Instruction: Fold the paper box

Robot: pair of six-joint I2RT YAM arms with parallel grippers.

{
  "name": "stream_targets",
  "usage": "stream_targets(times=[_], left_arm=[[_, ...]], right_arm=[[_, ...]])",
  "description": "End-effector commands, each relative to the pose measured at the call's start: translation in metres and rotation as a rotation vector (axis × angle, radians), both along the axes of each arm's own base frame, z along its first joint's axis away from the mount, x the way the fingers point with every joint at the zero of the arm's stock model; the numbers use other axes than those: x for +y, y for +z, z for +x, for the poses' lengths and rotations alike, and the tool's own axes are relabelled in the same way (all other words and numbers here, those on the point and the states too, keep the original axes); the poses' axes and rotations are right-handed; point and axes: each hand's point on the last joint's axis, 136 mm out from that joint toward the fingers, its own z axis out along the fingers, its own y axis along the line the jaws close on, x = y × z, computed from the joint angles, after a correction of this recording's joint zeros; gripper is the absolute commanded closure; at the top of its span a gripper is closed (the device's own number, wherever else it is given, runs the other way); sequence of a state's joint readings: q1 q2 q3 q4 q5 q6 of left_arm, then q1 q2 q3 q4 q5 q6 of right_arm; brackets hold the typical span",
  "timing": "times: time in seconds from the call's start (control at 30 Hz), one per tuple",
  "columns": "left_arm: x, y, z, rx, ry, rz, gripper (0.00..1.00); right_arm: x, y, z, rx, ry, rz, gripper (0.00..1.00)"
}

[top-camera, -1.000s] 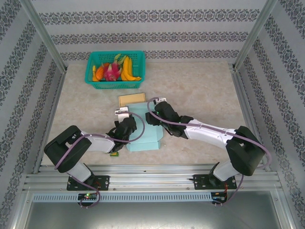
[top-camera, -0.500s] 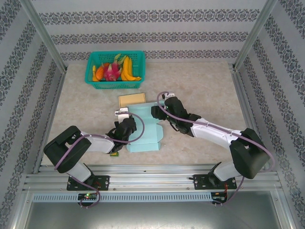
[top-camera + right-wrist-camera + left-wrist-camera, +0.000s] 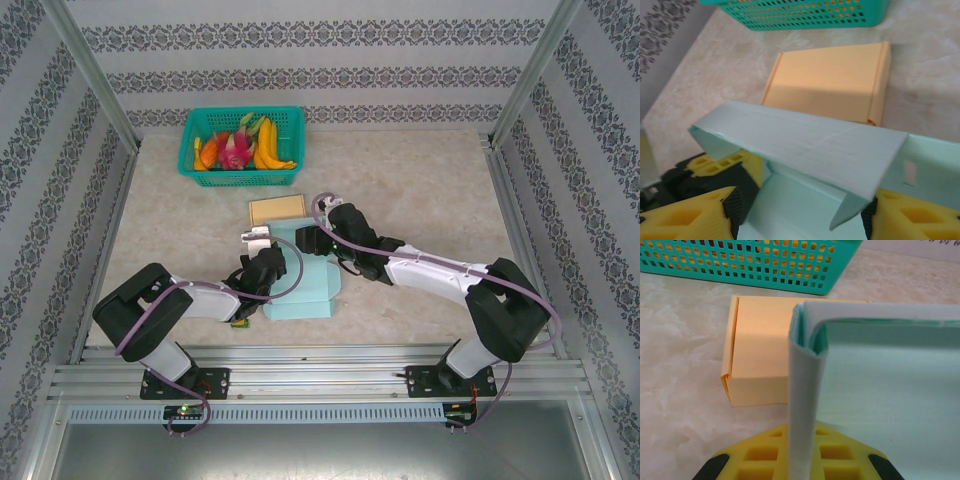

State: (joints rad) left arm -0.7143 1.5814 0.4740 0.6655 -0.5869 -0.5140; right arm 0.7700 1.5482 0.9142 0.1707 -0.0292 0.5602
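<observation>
Top external: pale-green paper box [image 3: 300, 288] lies half-folded, walls raised, near the table's [image 3: 430, 180] near edge; left tool [image 3: 801, 462] clamps one wall, right tool [image 3: 802, 212] stands apart astride another.

The top camera looks down from high behind the near edge over the whole table [image 3: 420, 180]. Both wrist cameras sit low, close, facing the far basket [image 3: 740, 265], sharing the paper box [image 3: 880, 390] and orange box [image 3: 760, 360].
</observation>
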Motion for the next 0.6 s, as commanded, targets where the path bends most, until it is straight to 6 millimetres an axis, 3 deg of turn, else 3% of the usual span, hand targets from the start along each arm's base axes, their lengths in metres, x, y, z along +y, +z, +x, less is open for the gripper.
stream_targets(times=[0.0,0.23,0.57], left_arm=[[-0.012,0.002,-0.001,-0.02,-0.023,-0.014,1.0],[-0.019,0.003,-0.005,-0.032,-0.051,-0.016,1.0],[-0.007,0.005,-0.004,-0.021,0.019,0.023,1.0]], right_arm=[[0.023,0.032,-0.003,-0.042,0.045,0.145,0.35],[0.007,0.033,0.006,-0.125,-0.011,0.124,0.36],[-0.043,-0.013,-0.002,-0.093,-0.072,-0.094,0.35]])
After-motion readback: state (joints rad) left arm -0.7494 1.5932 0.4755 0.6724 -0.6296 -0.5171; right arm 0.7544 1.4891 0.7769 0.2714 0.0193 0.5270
